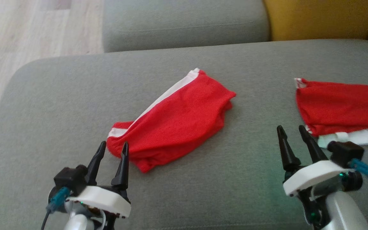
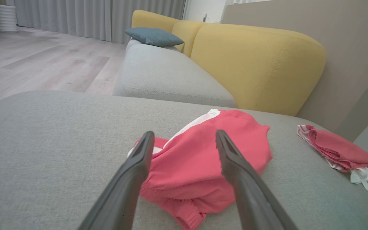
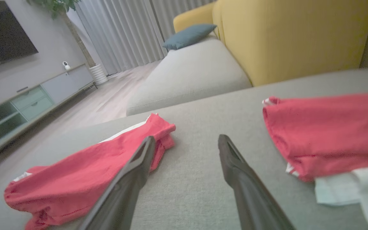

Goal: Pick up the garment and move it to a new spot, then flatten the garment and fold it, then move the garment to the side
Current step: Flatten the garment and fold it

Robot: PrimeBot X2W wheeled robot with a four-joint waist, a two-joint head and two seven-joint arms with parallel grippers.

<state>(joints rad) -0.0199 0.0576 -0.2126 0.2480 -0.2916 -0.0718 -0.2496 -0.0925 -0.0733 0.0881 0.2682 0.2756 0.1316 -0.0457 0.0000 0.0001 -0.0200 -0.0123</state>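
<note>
Nearest to where I am standing, the left gripper [image 1: 114,144] is hovering low over the grey sofa seat [image 1: 59,105]. Its jaws are standing apart with nothing between them, the tips just beside the near-left end of the red shorts [image 1: 177,118]. The right gripper [image 1: 290,127] is hanging off to the other side, jaws likewise apart and empty. It is close to a second red garment [image 1: 340,105] that is lying folded near the right edge, with a white piece [image 1: 347,138] poking out beneath it.

Trouble, as I am judging it, is lying in the layers. The shorts are looking doubled over, so if the jaws are closing on the top layer alone, the fold is likely going to open as the cloth is lifting. Grabbing one end only is risking the far end dragging across the seat and bunching. The right gripper is also sitting nearer the second garment than the shorts, so a careless reach could be catching the wrong one.

The shorts are lying in the middle of the seat, slanting from near-left to far-right, well apart from the second garment. They are showing a thick, soft red cloth, a white stripe running along the far-left edge, and a rumpled hem at the near end.
</note>
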